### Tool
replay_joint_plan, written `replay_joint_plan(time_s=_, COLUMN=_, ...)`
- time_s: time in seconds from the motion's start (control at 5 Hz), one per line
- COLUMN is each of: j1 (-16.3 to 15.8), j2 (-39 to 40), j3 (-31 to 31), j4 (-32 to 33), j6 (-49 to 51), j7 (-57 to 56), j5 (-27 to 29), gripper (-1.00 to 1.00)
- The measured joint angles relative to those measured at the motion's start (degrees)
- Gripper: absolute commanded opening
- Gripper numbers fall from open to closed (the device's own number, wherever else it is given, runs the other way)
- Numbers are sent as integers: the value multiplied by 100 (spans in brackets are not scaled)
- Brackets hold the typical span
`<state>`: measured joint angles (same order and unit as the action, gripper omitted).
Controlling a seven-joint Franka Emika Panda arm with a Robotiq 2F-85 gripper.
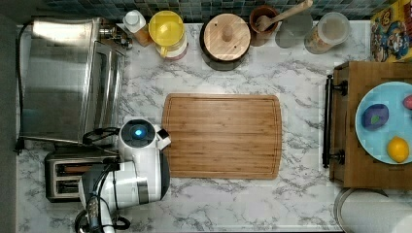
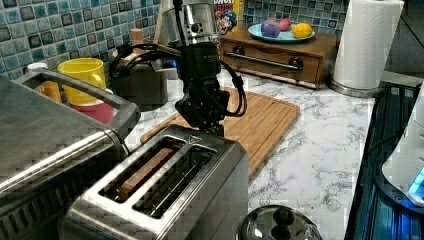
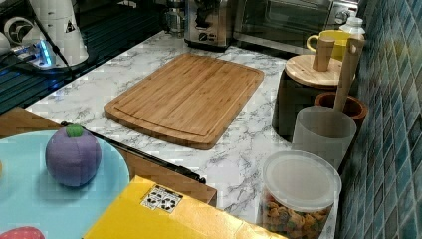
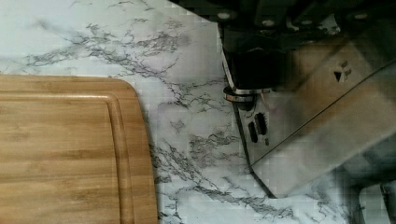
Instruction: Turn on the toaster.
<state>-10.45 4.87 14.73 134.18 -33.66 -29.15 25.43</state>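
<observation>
Toaster [image 2: 165, 195] at 8 o'clock on marble counter [image 1: 291, 204] in top view, beside toaster oven [image 1: 58, 80] | gripper [image 2: 212, 127] over its lever end, near cutting board [image 1: 223, 136] | finger opening: cannot tell

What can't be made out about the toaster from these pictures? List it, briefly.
1. Lever: left view, hidden behind the end effector at the toaster's far end.
2. Toaster's end at the top view's right: covered by the arm.
3. Toaster's near end: left view, cut off by the bottom edge.
</observation>
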Motion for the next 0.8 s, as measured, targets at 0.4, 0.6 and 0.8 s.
replay_joint_plan(time_s=0.4, j1=62, j2=-42, j3=1, j4=78, j6=-31, j7=-90, j5=185, gripper=-100)
replay_joint_plan(time_s=0.6, j1=80, j2=-92, j3=46, j4=123, j6=-106, j7=-92, j5=172, gripper=-100)
replay_joint_plan(time_s=0.8, j1=80, j2=-103, j3=77, j4=134, j6=-159, j7=-92, j5=172, gripper=-100)
